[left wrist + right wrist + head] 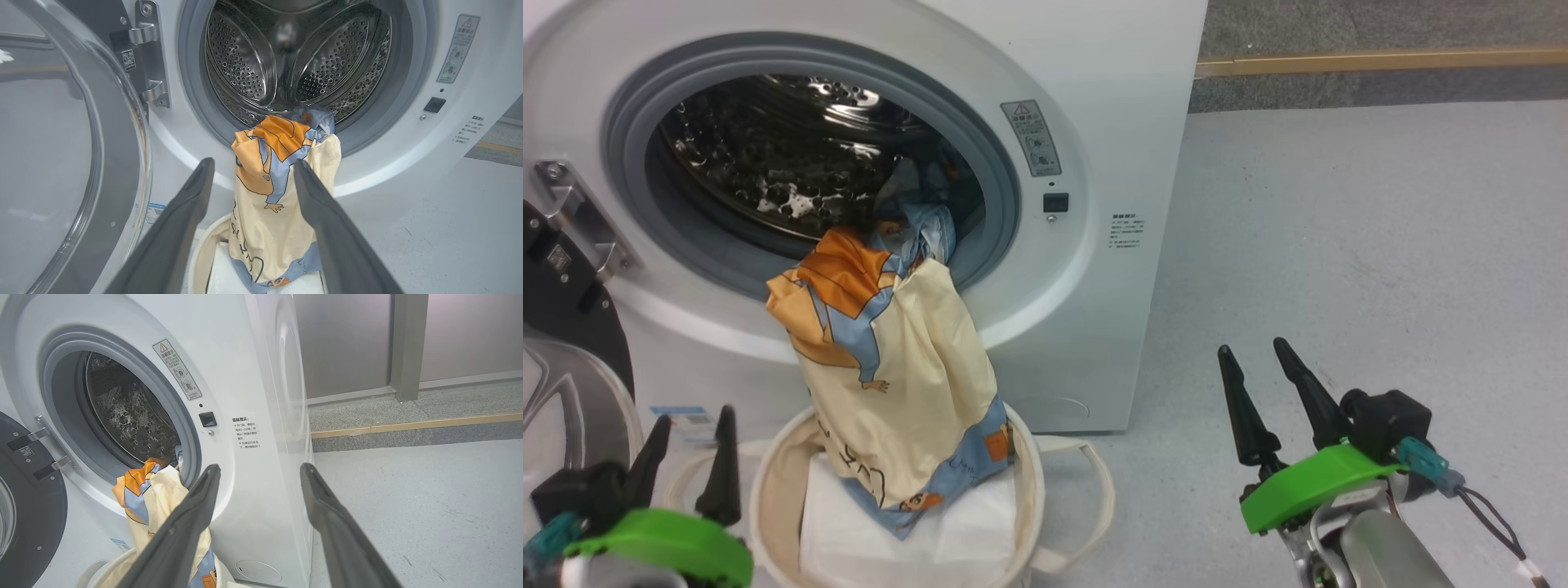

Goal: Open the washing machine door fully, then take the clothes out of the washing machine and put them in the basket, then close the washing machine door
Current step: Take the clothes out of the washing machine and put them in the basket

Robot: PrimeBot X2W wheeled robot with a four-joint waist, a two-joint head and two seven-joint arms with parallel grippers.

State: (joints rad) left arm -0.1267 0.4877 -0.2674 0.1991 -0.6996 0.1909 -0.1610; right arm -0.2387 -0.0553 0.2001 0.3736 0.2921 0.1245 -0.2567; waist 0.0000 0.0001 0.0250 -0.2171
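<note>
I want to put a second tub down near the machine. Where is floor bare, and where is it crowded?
Bare: the floor right of the washing machine, between its side and the right gripper. Crowded: below the drum mouth, with the basket, the garment hanging into it, the open door and the left gripper.

Bright, even light from above, so shadows lie soft and faint on the floor (1339,245). Highlights sparkle across the steel drum (253,61) and a sheen runs over the door glass (41,143). Both wrist views bow at the edges, the near fingers (327,522) slightly soft
</note>
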